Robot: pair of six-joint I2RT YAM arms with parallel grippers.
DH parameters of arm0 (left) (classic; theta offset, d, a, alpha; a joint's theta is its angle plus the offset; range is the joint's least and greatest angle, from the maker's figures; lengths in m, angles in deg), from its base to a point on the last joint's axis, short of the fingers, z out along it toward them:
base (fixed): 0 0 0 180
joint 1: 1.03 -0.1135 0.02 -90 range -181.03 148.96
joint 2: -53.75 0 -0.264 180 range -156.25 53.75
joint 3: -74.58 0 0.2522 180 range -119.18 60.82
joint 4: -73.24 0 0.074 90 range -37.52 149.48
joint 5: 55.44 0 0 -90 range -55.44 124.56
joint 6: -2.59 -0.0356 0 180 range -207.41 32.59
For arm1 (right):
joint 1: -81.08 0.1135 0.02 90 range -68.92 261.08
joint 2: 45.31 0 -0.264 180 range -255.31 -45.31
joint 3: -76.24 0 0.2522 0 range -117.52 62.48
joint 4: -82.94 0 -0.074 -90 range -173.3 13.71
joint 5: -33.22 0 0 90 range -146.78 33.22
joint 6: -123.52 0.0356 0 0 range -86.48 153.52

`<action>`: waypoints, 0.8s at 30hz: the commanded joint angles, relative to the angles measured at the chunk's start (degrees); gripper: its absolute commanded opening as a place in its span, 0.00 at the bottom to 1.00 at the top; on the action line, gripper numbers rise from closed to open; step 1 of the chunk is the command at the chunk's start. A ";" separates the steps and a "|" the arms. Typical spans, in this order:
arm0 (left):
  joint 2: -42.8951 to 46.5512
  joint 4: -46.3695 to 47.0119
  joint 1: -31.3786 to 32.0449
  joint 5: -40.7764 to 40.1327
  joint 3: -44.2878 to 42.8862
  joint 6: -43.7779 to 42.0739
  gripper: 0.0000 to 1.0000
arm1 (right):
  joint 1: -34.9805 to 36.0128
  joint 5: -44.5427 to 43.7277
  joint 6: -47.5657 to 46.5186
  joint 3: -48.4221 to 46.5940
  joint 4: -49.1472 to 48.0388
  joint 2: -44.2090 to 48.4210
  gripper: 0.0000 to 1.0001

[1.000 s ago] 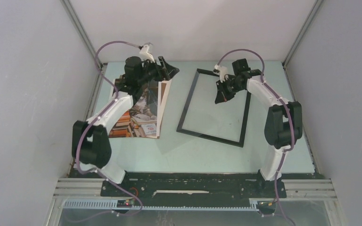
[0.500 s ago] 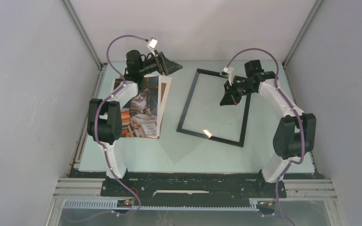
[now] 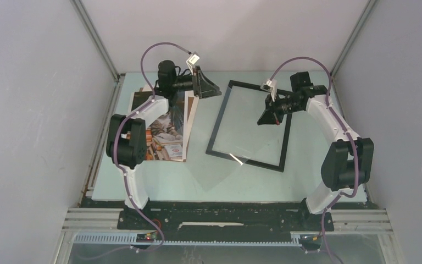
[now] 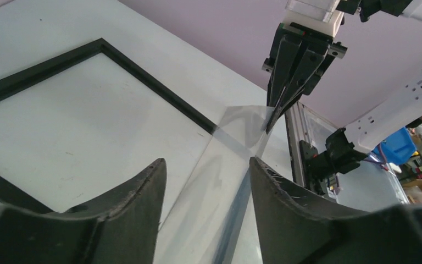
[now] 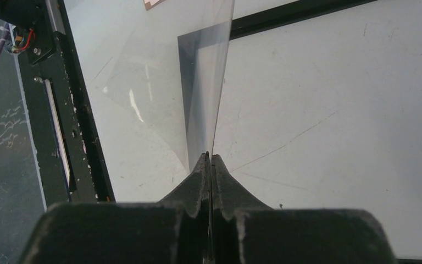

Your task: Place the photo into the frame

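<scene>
The photo (image 3: 167,132), a print with a grey cat and books, lies flat on the table at the left. The black frame (image 3: 218,124) lies flat at the centre. My right gripper (image 3: 266,116) hovers over the frame's right side, shut on the corner of a clear pane (image 3: 235,158) and holding it tilted up. In the right wrist view the gripper (image 5: 209,157) pinches the pane (image 5: 203,82) edge-on. My left gripper (image 3: 211,89) is open and empty beside the frame's far left corner. In the left wrist view its fingers (image 4: 206,162) straddle the pane (image 4: 236,159) without touching it.
A white sheet edge (image 3: 193,110) shows along the photo's right side. Grey walls close in the table at the back and sides. A black rail (image 3: 225,212) runs along the near edge by the arm bases.
My left arm has swung right to the frame's far left corner. My right gripper has shifted slightly right with the pane, whose glint has moved along the frame's near edge.
</scene>
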 commanded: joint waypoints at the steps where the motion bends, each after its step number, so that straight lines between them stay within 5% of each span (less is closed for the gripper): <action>1: 1.00 -2.28 -0.71 3.59 1.18 -2.86 0.54 | -0.51 2.63 -1.54 0.66 -1.61 2.54 0.00; 8: 0.71 -2.52 -1.55 3.82 1.04 -2.38 0.34 | -2.15 5.08 -0.83 0.46 -2.23 0.29 0.00; 12: 1.46 -2.31 -1.64 3.48 0.45 -1.36 0.14 | -2.73 4.45 3.46 0.45 -6.06 -1.17 0.07; 14: 2.32 -1.17 -1.66 2.47 0.71 -0.46 0.10 | -2.93 3.18 6.71 1.14 -9.23 -1.51 0.18; 17: 4.46 -0.83 -1.75 -0.64 1.82 0.24 0.00 | -3.23 1.35 14.20 4.01 -16.73 -0.65 0.56; 20: 7.75 -0.98 -1.93 -4.53 3.96 0.45 0.00 | -3.39 -0.41 19.09 5.34 -21.99 0.10 0.66; 23: 11.93 -3.43 -2.36 -10.81 6.39 -0.35 0.00 | -4.22 -5.76 28.50 6.49 -29.88 0.98 0.97; 24: 13.37 -5.99 -2.33 -13.24 6.95 -1.32 0.00 | -5.21 -7.40 32.05 6.99 -32.33 1.38 0.99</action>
